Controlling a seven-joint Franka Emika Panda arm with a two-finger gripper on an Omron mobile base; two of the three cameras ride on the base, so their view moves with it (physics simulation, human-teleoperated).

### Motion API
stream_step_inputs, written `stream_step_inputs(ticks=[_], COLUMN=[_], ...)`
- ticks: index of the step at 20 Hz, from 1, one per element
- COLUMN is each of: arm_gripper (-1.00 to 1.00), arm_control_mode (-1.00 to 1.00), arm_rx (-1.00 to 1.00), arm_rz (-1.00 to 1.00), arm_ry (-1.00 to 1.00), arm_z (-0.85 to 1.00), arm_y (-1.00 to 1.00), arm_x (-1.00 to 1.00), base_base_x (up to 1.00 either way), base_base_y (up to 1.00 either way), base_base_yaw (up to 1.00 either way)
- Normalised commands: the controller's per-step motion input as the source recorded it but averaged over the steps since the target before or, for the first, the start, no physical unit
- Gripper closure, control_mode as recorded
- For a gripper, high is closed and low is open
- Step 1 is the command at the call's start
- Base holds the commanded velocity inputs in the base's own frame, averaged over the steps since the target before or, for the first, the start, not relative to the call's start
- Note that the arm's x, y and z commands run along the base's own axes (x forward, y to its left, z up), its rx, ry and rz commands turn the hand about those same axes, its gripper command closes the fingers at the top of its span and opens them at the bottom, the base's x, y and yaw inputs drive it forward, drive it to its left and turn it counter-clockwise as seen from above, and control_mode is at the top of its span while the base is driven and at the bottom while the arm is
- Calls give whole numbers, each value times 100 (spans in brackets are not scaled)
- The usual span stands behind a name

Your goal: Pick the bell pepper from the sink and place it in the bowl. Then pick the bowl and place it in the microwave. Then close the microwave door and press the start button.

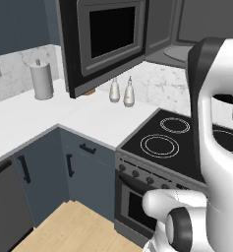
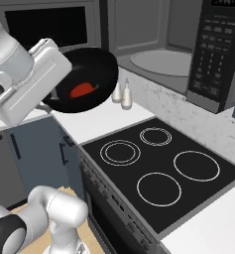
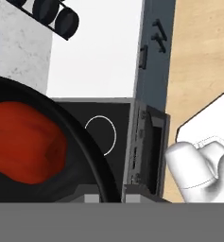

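While the bowl point(image 2: 87, 79) rides in mid-air at the upper left of the right base view, one red bell pepper point(image 2: 83, 90) lies inside it, seen large at the lower left of the hand view. The gripper point(image 2: 48, 101) sits at the bowl's left rim, mostly hidden behind the white hand; it appears clamped on that rim, though how far the fingers stand apart cannot be told.

Judging by this, the first step is finished and the second is in hand: carrying the loaded bowl to the microwave point(image 2: 158, 62). Its grey cavity with a round turntable lies open at the upper centre of the right base view, and its door point(image 1: 105, 39) stands swung wide at the top of the left base view. The next move calls for lifting the bowl rightward and level into that cavity, clear of the keypad panel point(image 2: 215, 52).

Below are one stovetop point(image 2: 161, 166) with four ring burners, two small shakers point(image 2: 123, 95) on the white counter point(image 1: 49, 115), and one paper-towel roll point(image 1: 42, 81).
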Motion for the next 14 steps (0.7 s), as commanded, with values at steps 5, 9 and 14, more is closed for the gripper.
stream_step_inputs(ticks=[5,9,14], arm_gripper=[100,100,100], arm_control_mode=[-100,-100,-100], arm_rx=[-3,0,0], arm_rz=[-11,-1,8], arm_ry=[-9,0,-11], arm_z=[17,2,0], arm_y=[-20,-34,-40], arm_x=[39,46,28], base_base_x=[0,0,0], base_base_y=[0,0,0], base_base_yaw=[0,0,0])
